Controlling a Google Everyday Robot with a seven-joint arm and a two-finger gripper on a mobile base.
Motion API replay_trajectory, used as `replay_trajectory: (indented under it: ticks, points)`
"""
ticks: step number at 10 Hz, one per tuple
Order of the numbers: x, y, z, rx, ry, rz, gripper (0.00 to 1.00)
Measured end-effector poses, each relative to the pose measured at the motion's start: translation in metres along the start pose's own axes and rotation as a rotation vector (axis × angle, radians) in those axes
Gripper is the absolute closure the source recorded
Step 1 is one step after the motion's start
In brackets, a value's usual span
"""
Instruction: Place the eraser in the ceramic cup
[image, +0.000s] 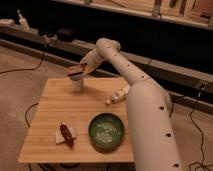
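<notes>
A light wooden counter (50, 115) stood on a grey-brown carpeted floor (20, 75). Dark cables (27, 67) trailed across the floor at left and right. Along the far side ran a long low ledge (170, 67), with a dark wall and dim shelving (150, 10) above.
</notes>
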Motion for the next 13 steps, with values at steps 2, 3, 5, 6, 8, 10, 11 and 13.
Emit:
replay_trajectory:
  ticks: [2, 3, 5, 6, 8, 10, 11, 13]
  points:
    - [0.002, 0.004, 0.006, -0.014, 0.001, 0.006, 0.99]
    - [0.003, 0.006, 0.009, -0.023, 0.001, 0.016, 0.9]
    - [0.004, 0.006, 0.012, -0.032, 0.001, 0.023, 0.72]
    - [0.004, 0.006, 0.013, -0.035, 0.001, 0.024, 0.62]
    - [0.004, 0.006, 0.014, -0.042, 0.002, 0.025, 0.43]
    - [0.005, 0.007, 0.015, -0.048, 0.002, 0.028, 0.28]
    - [0.005, 0.007, 0.015, -0.05, 0.002, 0.028, 0.27]
    - [0.006, 0.006, 0.012, -0.055, -0.002, 0.022, 0.27]
